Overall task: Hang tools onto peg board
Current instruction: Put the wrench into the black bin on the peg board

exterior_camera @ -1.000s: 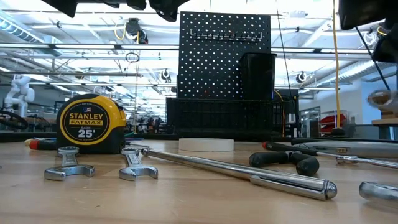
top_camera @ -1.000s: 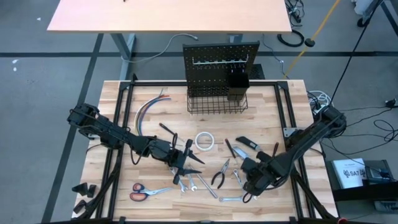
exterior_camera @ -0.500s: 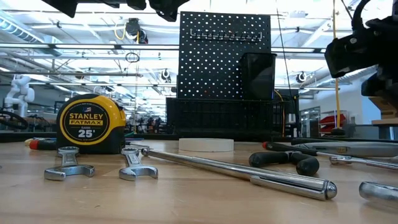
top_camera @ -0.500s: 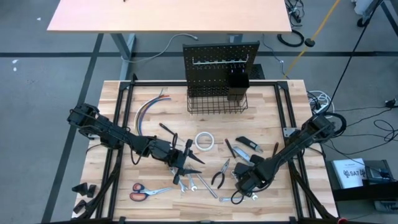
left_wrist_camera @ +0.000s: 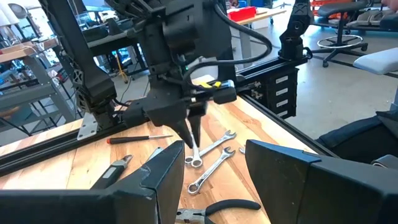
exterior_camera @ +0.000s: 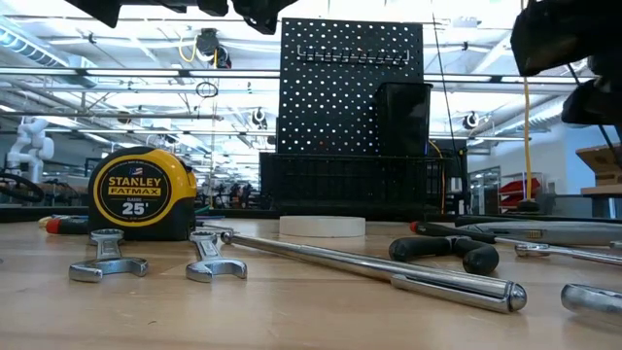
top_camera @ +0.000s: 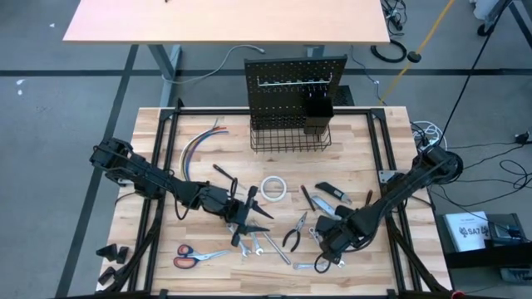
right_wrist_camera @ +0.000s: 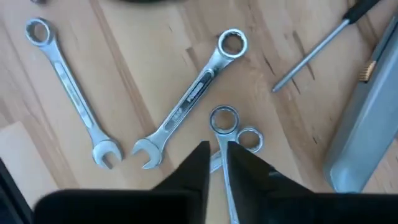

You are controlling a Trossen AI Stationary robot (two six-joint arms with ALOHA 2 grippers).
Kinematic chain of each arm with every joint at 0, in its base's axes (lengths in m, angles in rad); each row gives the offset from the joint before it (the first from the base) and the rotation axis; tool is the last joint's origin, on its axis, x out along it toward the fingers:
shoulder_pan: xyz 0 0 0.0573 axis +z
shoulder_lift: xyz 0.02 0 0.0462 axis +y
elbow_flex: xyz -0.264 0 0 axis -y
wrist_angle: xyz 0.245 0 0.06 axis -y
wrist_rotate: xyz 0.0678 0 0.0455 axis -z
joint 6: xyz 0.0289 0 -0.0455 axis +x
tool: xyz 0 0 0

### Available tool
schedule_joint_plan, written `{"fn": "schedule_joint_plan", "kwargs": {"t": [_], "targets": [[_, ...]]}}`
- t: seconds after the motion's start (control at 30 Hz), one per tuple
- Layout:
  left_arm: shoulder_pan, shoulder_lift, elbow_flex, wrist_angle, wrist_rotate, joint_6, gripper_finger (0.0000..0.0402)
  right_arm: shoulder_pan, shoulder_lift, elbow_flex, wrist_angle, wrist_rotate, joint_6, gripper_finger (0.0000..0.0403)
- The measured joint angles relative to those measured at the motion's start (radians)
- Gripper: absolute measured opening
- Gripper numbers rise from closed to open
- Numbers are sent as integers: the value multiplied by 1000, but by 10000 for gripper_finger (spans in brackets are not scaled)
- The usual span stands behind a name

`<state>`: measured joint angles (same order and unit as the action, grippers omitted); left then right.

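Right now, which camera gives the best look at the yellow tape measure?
The low view: the tape measure stands large and unobstructed at its left, label readable, behind two wrenches. In the high view I cannot pick it out beside the left arm. The left wrist view shows only a yellow sliver; the right wrist view shows none.

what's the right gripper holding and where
Nothing yet; the right gripper is opening above a slim silver wrench, over its shank just below the ring end.

Looks like robotics lab / industrial workshop. Open ceiling with pipes and strip lights (exterior_camera: 117,73), grey concrete floor (top_camera: 50,108), metal shelving (left_wrist_camera: 31,93), cables (top_camera: 391,51) on floor, office chair (left_wrist_camera: 345,28), wooden workbench (top_camera: 366,141) on black frame.
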<state>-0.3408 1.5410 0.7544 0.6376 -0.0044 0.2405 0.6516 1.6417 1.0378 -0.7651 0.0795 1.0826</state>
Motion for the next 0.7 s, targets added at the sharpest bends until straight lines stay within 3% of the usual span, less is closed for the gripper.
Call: {"fn": "schedule_joint_plan", "kwargs": {"t": [0.2, 0.33, 0.7], "targets": [[0, 0, 0, -6, 2, 0, 177, 33, 25, 0, -26, -1, 18, 135], [0, 0, 0, -12, 2, 0, 177, 41, 35, 0, -53, -9, 21, 165], [0, 0, 0, -13, 3, 0, 177, 52, 42, 0, -100, -8, -63, 158]]}}
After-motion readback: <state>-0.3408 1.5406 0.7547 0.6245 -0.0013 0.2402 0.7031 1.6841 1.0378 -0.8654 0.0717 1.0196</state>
